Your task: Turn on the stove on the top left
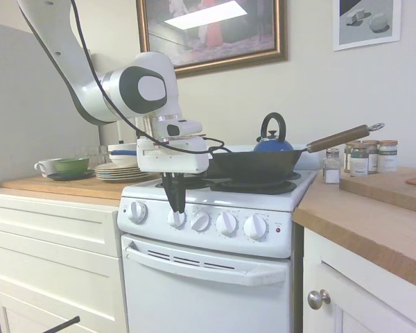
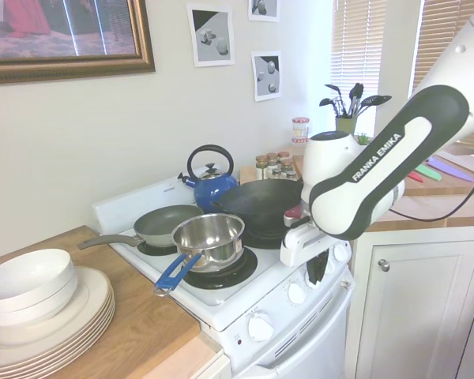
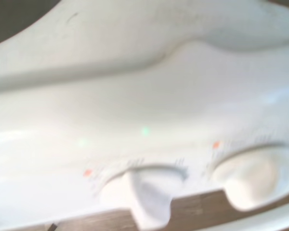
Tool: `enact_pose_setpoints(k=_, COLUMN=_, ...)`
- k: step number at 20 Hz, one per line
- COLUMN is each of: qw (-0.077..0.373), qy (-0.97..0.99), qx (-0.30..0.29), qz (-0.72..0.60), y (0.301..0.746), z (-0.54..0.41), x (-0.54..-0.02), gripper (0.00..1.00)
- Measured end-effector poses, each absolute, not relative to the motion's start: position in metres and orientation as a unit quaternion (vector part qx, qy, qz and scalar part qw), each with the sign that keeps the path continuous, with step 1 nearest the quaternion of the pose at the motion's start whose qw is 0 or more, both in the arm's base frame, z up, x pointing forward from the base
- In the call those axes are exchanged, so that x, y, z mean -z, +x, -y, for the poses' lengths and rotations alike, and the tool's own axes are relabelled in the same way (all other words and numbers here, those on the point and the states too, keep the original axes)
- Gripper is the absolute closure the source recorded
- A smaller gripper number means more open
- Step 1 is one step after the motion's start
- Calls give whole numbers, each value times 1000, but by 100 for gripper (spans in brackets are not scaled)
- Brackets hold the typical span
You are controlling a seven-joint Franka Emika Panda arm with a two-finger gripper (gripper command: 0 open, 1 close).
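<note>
The stove is a narrow white range with five round knobs along its front panel and a small red light at the panel's right end. My gripper points straight down at the second knob from the left. Its dark fingers are closed together, not gripping that knob. In the second exterior view the gripper shows below the arm, low against the knob panel. The wrist view is blurred and shows that knob close up, with a neighbouring knob beside it.
A black wok with a wooden handle and a blue kettle sit on the burners. So do a steel saucepan and a frying pan. Stacked plates with a bowl stand on the wooden counter. Spice jars line the wall.
</note>
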State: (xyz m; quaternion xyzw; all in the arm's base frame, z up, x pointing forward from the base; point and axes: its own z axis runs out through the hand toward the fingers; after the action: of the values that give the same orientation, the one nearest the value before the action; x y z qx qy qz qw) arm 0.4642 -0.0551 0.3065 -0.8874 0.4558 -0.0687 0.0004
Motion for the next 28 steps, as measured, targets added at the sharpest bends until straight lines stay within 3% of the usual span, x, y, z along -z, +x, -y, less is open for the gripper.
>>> enact_pose_setpoints(k=28, qw=14, qy=-889, qx=71, qz=-452, y=444, z=43, x=-326, gripper=0)
